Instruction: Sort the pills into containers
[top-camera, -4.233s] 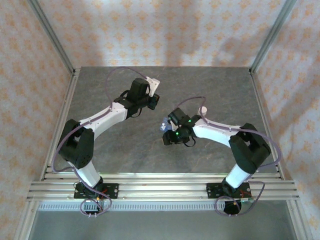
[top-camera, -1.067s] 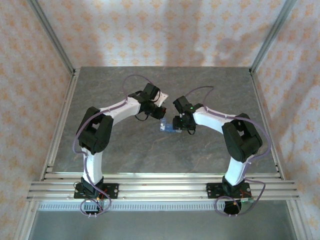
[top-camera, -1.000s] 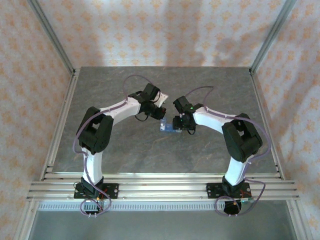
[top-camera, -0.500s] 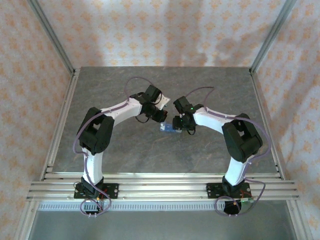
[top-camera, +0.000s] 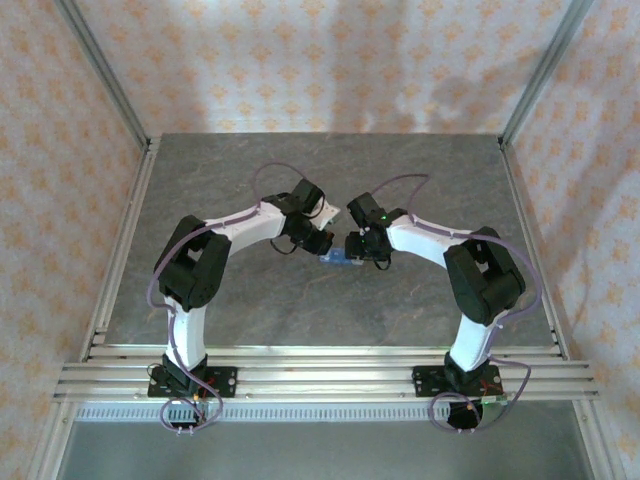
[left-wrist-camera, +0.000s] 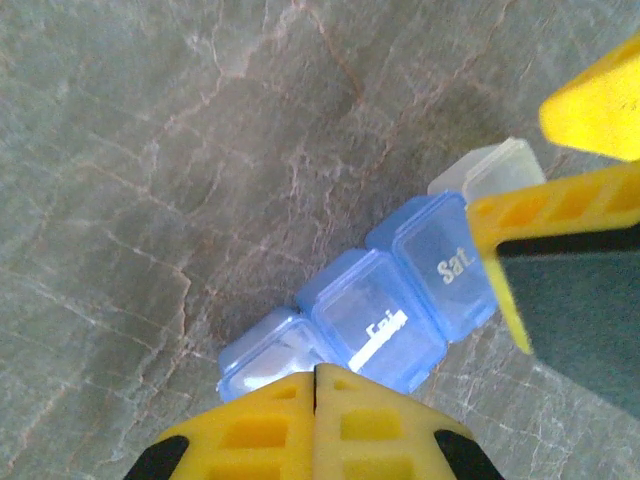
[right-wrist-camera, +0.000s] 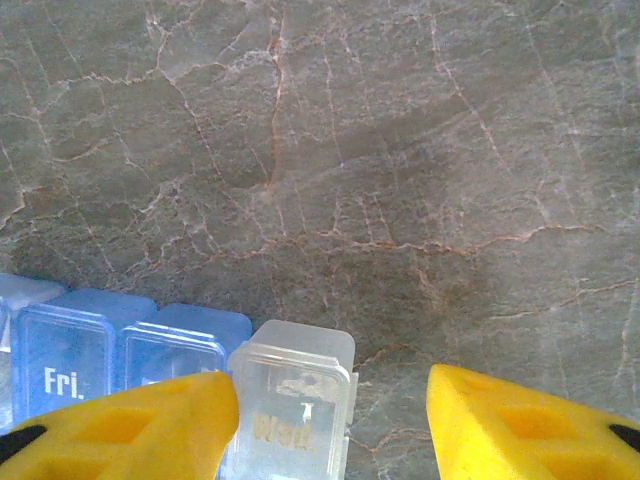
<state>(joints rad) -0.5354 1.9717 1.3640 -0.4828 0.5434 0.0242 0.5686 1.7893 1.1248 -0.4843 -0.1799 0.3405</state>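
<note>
While the pill box (top-camera: 337, 262) lies central, open table (top-camera: 250, 300) spreads to the rails (top-camera: 120, 245).

Closed left gripper (left-wrist-camera: 315, 374) at blue pill box (left-wrist-camera: 378, 322).

The pill box (top-camera: 336, 261) lies centrally on the table (top-camera: 250, 295).

Left pincer (top-camera: 322, 243) swung in closer, beside pill box (top-camera: 338, 262).
</note>
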